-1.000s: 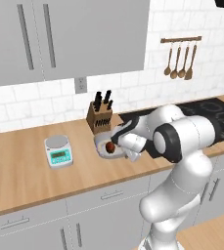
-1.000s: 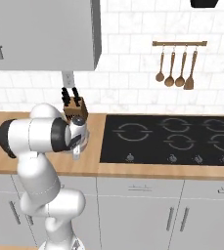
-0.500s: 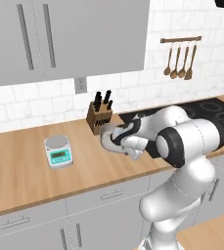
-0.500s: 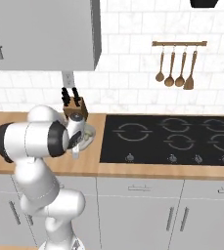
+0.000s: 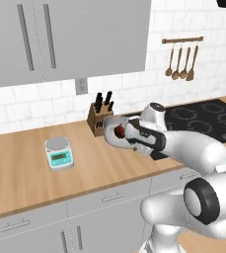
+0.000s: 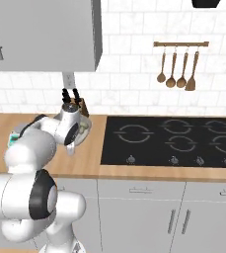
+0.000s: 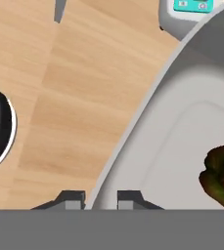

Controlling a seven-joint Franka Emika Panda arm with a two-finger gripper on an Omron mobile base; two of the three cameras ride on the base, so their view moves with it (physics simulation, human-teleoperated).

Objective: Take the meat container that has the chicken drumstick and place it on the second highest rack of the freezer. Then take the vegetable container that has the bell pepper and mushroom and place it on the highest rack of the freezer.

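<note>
You are working on the second half of the job: the gripper [image 7: 101, 197] is pinching the rim of the vegetable container [image 7: 191, 122], with one dark fingertip [image 7: 69, 199] outside the grey wall and the other just inside it. From the left base view the container [image 5: 115, 134] is sitting tilted at the end of the hand, above the wooden counter [image 5: 25, 173] in front of the knife block [image 5: 98, 118], and it looks lifted rather than resting, though you cannot be sure from these angles. The bell pepper [image 5: 119, 131] is riding inside it as a dark red lump; in the hand view the pepper [image 7: 223, 180] is lying against the tray floor near the right edge. A pale bit in the tray in the right base view may be the mushroom [image 6: 84, 126], but it is too small to tell. Whether the drumstick container is already racked cannot be judged here. Carrying this tray to the freezer and setting it on the highest rack is what is left.

The arm is reaching forward and low over the counter, forearm nearly level, wrist turned toward the kitchen scale [image 5: 59, 152]
</note>
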